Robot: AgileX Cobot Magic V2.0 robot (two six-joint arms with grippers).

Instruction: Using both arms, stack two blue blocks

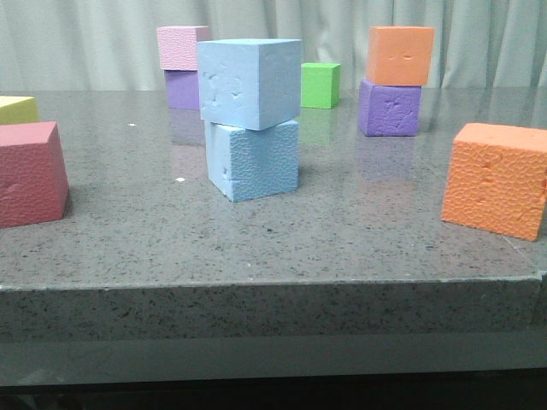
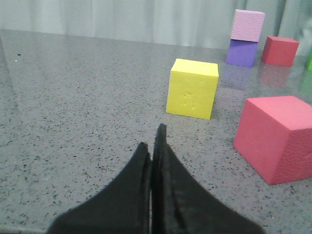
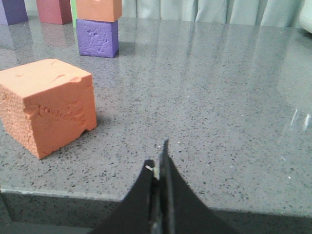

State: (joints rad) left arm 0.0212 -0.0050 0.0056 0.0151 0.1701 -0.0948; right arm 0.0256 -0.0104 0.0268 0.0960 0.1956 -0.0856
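Nearest the front camera runs the table edge (image 1: 273,295), a thick grey speckled slab filling the lower part of the frame. No arm shows in that view.

At far left, a red block (image 1: 30,173) is cut off by the frame edge, and only a corner of a yellow block (image 1: 17,108) shows behind it. At far right, an orange block (image 1: 497,178) is slightly clipped.

Left of centre stand the two blue blocks, one on the other. The lower blue block (image 1: 253,161) has a pebbled face and rests on the table. The upper blue block (image 1: 248,82) is smoother, with small dents; it sits turned a little and overhangs the lower one toward the left. Nothing touches the stack.

Behind it at upper left, a pink block (image 1: 180,46) sits on a purple block (image 1: 181,89), both partly hidden by the blue stack. A green block (image 1: 320,84) stands alone at upper centre. At upper right, a second orange block (image 1: 400,55) sits on another purple block (image 1: 390,108).

From the left wrist camera, the left gripper (image 2: 153,146) is dark and blurred at the bottom of the frame, fingers pressed together with nothing between them. From the right wrist camera, the right gripper (image 3: 158,165) is likewise closed and empty, low over the table near its edge. Neither wrist view shows the blue stack.
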